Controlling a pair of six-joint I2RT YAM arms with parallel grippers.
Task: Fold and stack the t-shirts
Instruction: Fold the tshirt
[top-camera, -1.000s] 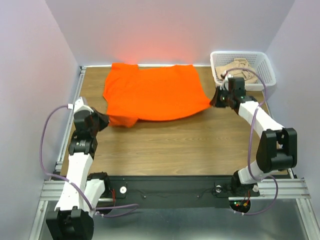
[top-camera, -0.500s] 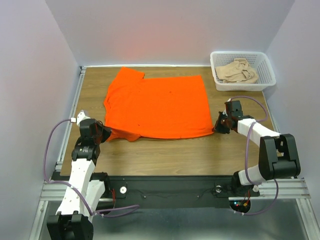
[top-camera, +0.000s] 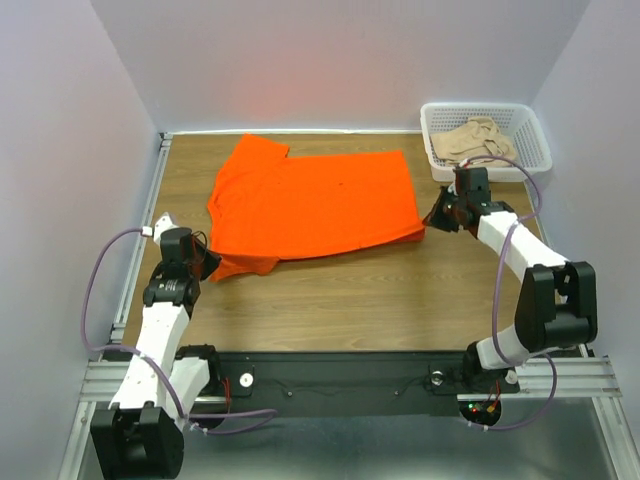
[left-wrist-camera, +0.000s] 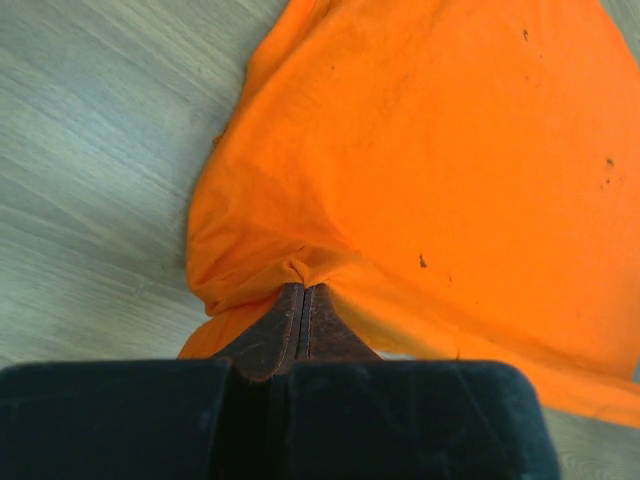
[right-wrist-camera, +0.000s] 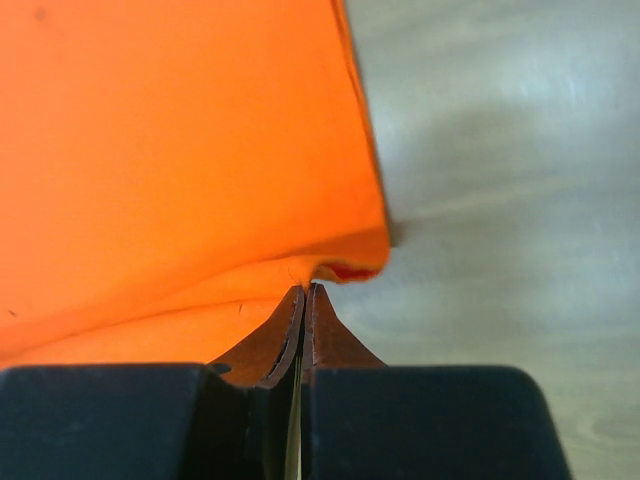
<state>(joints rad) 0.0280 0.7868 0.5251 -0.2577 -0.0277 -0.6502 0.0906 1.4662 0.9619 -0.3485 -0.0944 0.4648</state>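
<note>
The orange t-shirt (top-camera: 315, 200) lies spread across the middle of the table, collar side at the far left. My left gripper (top-camera: 208, 264) is shut on its near left corner, bunched cloth (left-wrist-camera: 290, 265) at the fingertips. My right gripper (top-camera: 432, 222) is shut on its near right corner (right-wrist-camera: 320, 262), held just above the wood. The beige-tan t-shirt (top-camera: 478, 140) lies crumpled in the basket at the far right.
The white lattice basket (top-camera: 535, 160) stands at the table's far right corner, just behind my right arm. Bare wooden table (top-camera: 350, 300) lies between the shirt's near edge and the arm bases. Pale walls close in on the left, back and right.
Both grippers first pulled the shirt toward the near edge. Since then the right gripper has carried its corner back away from me, and the near hem now slants; the left moved little.
</note>
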